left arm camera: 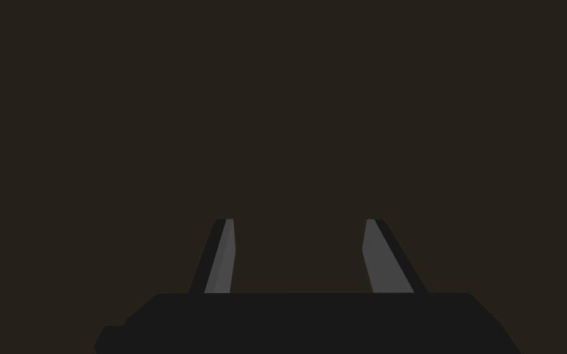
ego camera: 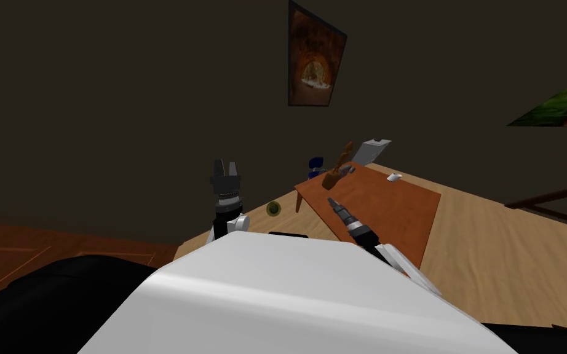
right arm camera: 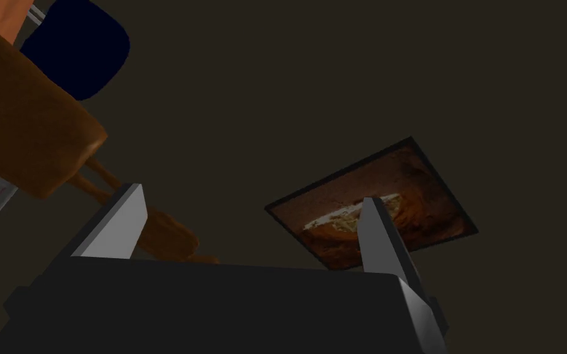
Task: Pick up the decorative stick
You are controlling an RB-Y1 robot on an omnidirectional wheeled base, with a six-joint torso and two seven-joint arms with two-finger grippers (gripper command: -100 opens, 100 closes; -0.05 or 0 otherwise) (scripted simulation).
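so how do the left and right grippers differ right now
Pose: the left gripper stands upright at my left, while the right gripper stretches forward over the brown table. Target: the left gripper faces a plain dark wall; the right gripper has the decorative stick close beside one finger. Shared: both are open and hold nothing.

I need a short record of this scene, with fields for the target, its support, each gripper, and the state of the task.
target: decorative stick, brown, in a brown holder
support: brown table, at its far end
right gripper: open, close to the stick, not clamping it
left gripper: open, raised, off to the side of the table
also on table: small white object
task state: stick not yet picked up
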